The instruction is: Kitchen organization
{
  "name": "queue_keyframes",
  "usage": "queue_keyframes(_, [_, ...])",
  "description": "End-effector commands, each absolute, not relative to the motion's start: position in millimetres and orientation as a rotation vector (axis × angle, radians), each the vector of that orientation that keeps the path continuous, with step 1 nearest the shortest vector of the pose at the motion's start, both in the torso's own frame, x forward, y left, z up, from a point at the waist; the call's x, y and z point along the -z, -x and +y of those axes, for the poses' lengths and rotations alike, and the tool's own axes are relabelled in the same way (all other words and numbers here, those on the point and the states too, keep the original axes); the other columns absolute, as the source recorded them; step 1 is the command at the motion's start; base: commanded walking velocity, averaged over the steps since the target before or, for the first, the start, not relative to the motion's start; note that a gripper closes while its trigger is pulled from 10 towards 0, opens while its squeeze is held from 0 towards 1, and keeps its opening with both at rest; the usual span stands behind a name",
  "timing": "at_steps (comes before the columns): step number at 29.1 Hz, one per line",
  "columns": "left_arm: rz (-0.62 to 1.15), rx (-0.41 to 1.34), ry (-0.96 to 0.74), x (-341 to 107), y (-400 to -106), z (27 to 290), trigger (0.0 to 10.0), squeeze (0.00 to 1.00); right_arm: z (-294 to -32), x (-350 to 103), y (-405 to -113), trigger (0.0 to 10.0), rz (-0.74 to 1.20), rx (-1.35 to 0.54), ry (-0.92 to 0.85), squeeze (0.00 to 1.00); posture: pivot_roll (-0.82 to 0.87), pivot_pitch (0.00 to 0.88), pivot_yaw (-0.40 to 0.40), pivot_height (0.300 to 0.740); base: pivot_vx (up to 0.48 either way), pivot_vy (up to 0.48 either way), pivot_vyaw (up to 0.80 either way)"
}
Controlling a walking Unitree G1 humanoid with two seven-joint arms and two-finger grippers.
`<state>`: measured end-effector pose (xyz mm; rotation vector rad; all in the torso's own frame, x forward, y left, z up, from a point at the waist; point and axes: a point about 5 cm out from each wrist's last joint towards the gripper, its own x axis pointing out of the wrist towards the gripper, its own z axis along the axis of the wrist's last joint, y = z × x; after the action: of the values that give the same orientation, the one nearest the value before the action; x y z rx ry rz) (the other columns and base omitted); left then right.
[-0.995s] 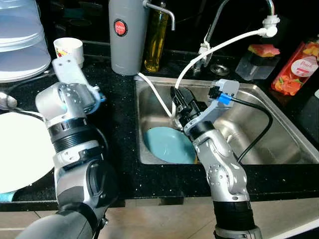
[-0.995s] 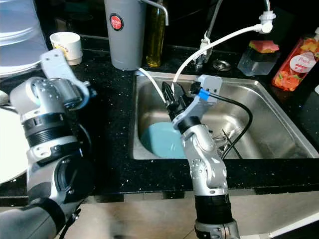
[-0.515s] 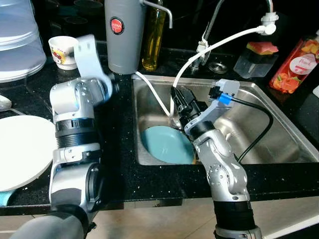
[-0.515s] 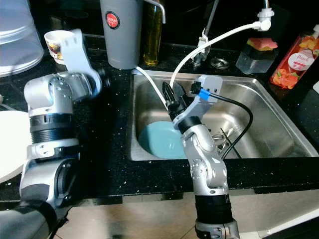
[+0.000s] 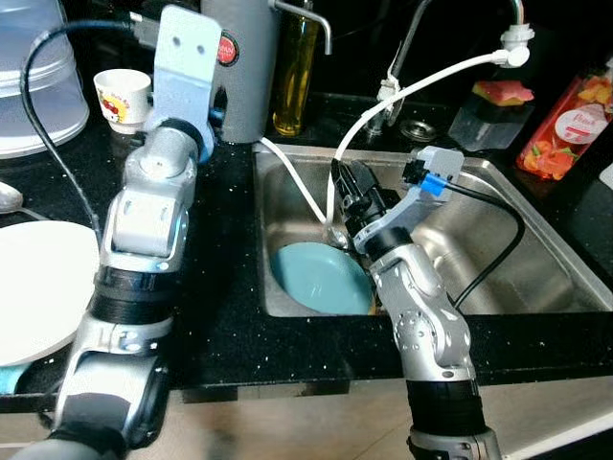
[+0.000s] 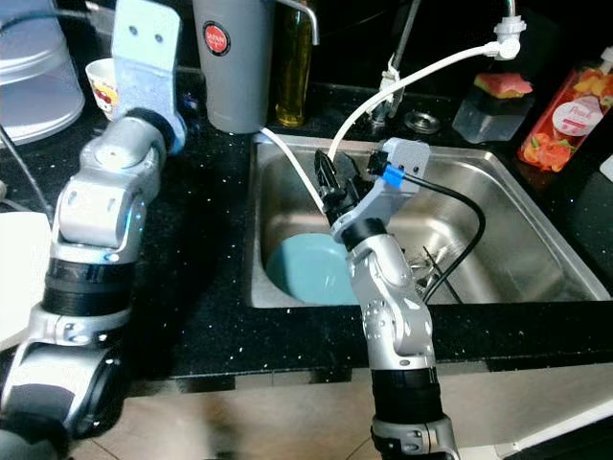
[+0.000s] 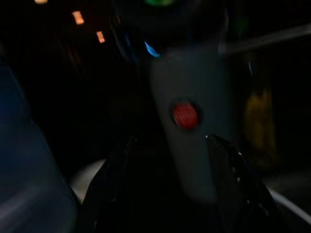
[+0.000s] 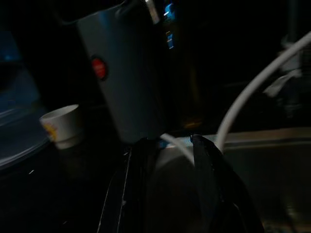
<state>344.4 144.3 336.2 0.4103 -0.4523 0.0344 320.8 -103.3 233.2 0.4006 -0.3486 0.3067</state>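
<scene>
The sink is brushed stainless steel with a dull sheen. Around it the worktop is polished black stone, speckled. In the sink lies a smooth, matt teal plate. Behind the sink stands a matt grey canister.

Left wrist view dark and blurred. Left hand fingers apart; grey dispenser smeared. Teal plate part-hidden behind right arm. White plate cut by frame edge.
</scene>
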Motion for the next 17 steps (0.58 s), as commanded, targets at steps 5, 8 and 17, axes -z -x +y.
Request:
queue_keyframes(5, [-0.509,0.114,-0.506,-323.7,-340.0,147.6,10.0,0.00,-114.7,-238.7,-322.6,10.0,-0.384,-0.238,-0.378,0.00,0.36,0.029,-0.104,0.740,0.000,0.000,0.00])
queue_keyframes(8, [-0.501,0.176,-0.533,-318.3,-343.5,159.9,10.0,0.00,-118.2,-237.0,-322.6,10.0,-0.382,-0.222,-0.367,0.00,0.35,0.027,-0.100,0.740,0.000,0.000,0.00])
queue_keyframes(17, [-0.418,0.044,-0.724,-318.8,-365.1,206.5,10.0,0.00,-119.7,-235.4,-321.0,10.0,-0.375,-0.209,-0.362,0.00,0.31,0.027,-0.111,0.740,0.000,0.000,0.00])
